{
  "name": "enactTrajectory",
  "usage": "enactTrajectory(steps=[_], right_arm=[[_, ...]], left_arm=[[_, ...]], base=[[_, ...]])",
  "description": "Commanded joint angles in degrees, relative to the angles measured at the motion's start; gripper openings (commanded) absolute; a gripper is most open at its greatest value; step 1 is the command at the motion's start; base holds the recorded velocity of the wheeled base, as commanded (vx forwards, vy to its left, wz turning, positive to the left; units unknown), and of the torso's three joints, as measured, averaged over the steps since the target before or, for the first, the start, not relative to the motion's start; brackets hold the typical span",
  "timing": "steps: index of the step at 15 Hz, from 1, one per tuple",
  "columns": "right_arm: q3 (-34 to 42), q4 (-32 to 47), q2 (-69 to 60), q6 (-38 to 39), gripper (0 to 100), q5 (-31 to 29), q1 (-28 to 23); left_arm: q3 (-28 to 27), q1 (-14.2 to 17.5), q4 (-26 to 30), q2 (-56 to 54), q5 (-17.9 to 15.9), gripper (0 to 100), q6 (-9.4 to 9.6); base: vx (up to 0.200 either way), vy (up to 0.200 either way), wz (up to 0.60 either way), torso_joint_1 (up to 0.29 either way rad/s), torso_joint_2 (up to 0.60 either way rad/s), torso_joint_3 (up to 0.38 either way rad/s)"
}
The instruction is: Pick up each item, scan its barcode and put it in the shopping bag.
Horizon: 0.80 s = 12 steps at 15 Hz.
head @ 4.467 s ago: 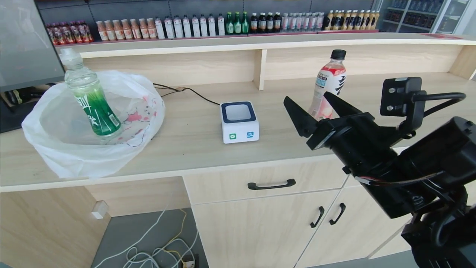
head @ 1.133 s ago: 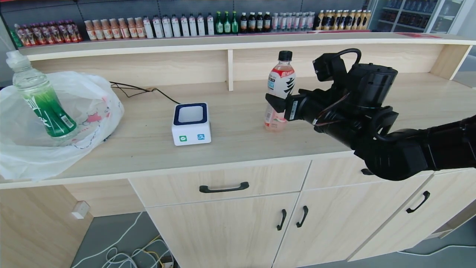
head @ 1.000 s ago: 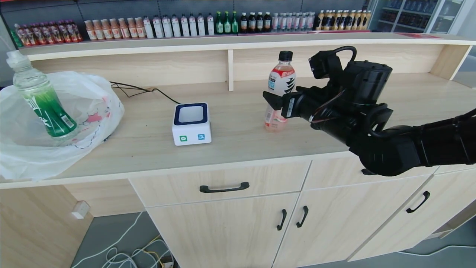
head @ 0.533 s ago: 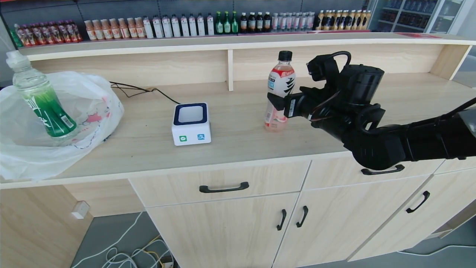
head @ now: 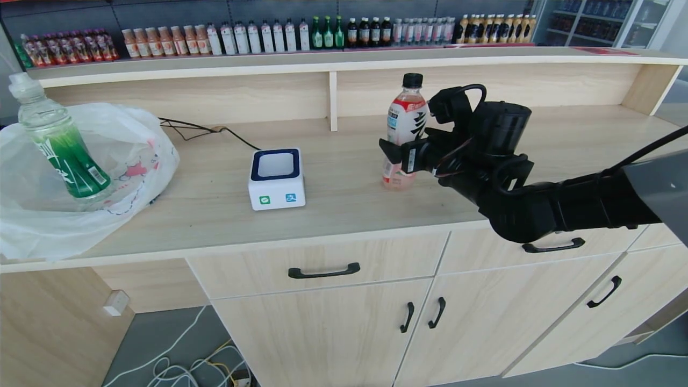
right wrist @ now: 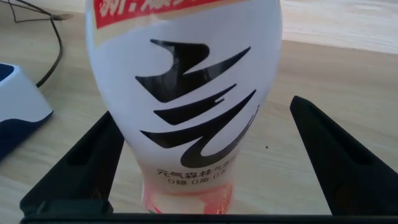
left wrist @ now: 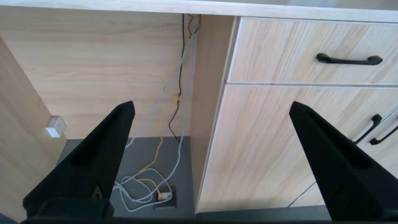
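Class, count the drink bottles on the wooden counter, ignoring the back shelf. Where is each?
2. The green bottle leans in the shopping bag at the left; the pink bottle stands inside the open right gripper. The bag may hide others.

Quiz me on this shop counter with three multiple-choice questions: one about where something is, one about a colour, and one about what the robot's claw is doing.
1. Where is the green-labelled bottle?
A) Standing in the shopping bag
B) Up on the top shelf
C) Inside a drawer

2. What colour is the rim around the top of the scanner?
A) Red
B) Dark blue
C) Yellow

3. How is the right claw placed at the pink bottle?
A) Shut on its cap
B) Shut, well away from it
C) Open, with a finger on either side of it

Answers:
1 A, the bottle leans upright with the white bag gathered around its base.
2 B, a dark blue frame rings the pale top panel.
3 C, the right wrist view shows one dark finger on each side of the bottle's body.
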Motion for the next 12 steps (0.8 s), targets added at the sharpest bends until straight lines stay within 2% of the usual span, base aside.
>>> enactTrajectory(steps=[1, 5, 12], right_arm=[[-0.48, -0.07, 0.56, -0.15, 100, 0.05, -0.02], [-4.78, 0.11, 2.67, -0.23, 100, 0.05, -0.02], [-4.96, 0.02, 3.02, -0.32, 100, -0.12, -0.02]], left_arm=[[0.0, 0.01, -0.01, -0.01, 0.0, 100, -0.02], [0.0, 0.01, -0.01, -0.01, 0.0, 100, -0.02], [0.0, 0.01, -0.01, -0.01, 0.0, 100, -0.02]], base=[[0.0, 0.0, 0.0, 0.0, 0.0, 0.0], [0.0, 0.0, 0.0, 0.0, 0.0, 0.0], [0.0, 0.0, 0.0, 0.0, 0.0, 0.0]])
